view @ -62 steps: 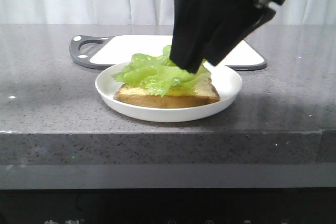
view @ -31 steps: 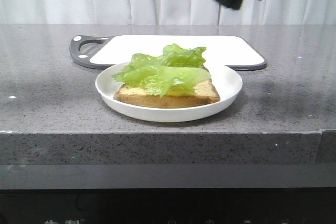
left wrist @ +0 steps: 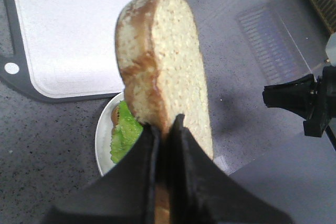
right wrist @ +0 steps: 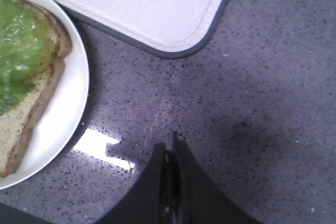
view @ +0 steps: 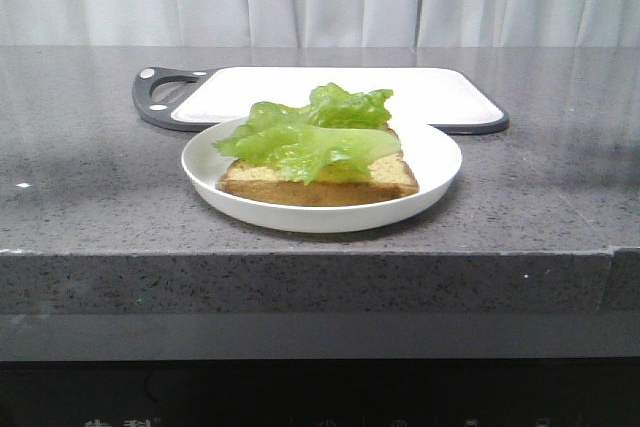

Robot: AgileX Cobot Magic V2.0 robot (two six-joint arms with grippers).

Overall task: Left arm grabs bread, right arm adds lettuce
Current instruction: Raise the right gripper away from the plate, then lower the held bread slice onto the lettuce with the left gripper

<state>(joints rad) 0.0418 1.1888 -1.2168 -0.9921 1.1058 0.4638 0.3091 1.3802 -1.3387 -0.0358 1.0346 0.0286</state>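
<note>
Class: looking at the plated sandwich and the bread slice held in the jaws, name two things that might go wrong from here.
1. The left gripper pinches the thick tan bread slice only at one edge, so it may tip or slip when lowered.
2. The ruffled green lettuce leaf lies loosely bunched and overhangs the lower bread slice on the white round plate; pressing bread onto it could push it off.

Lighting is bright and even. Window glare marks the speckled grey stone worktop [right wrist: 100, 148]. Near black jaws in both wrist views are soft-focused.
</note>
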